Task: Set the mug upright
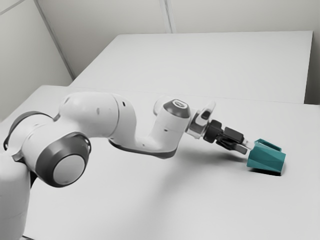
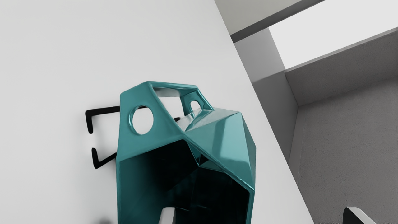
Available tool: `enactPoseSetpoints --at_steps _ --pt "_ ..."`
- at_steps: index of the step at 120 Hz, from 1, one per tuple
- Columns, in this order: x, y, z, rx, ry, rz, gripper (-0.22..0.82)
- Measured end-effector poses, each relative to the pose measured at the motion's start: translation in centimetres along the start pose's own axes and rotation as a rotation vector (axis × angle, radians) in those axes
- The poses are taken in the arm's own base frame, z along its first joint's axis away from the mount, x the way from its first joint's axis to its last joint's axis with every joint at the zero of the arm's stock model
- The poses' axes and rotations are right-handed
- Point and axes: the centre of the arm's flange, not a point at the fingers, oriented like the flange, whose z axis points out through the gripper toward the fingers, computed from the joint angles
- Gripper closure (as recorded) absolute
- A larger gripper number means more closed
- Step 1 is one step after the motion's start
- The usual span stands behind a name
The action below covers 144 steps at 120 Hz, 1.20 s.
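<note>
The teal faceted mug [image 1: 266,158] lies on its side on the table, its handle uppermost and its mouth toward the gripper. My gripper [image 1: 248,146] is right at the mouth end, low over the table. In the wrist view the mug [image 2: 222,140] shows its dark hollow inside and its handle with round holes. Standing wide open there is the gripper [image 2: 262,215]: one fingertip overlaps the mouth, the other is outside the mug, with a side wall of the mug between them. Whether the first tip reaches inside, I cannot tell.
The white tabletop [image 1: 200,200] surrounds the mug, and its edge runs past the mug in the wrist view. Another white surface [image 1: 210,65] stands behind, near the walls. A thin black angular mark [image 2: 89,121] shows beside the handle.
</note>
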Motion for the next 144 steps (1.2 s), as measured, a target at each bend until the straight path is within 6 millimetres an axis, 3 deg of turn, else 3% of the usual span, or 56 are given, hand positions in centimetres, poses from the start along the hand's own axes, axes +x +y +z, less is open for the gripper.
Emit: enactPoseSetpoints --at_steps 82,144 --pt "0.1 0.3 4.1 -0.027 -0.024 0.081 0.03" --pt "0.1 0.4 4.4 -0.030 -0.025 0.097 0.58"
